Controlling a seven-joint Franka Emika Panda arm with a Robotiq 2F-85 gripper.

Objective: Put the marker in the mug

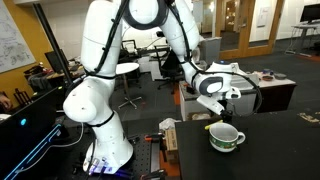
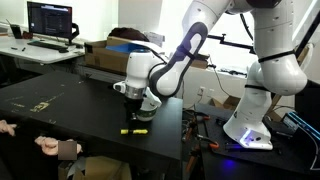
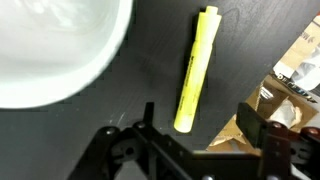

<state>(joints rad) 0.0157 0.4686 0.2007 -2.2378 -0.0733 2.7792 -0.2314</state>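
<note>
Basically hovering with gripper (image 3: 195,125) spread wide over one end of the marker (image 3: 197,70), presumably lining up a pinch, right beside the mug (image 3: 45,50) for a short trip.

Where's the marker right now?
The marker lies flat on the dark table, beside the mug but apart from it in the wrist view, with one end under the open gripper.

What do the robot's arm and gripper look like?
The arm is glossy white, built of rounded segments with dark joint rings. A black cable loops by the wrist. The gripper is black, with angular fingers.
</note>
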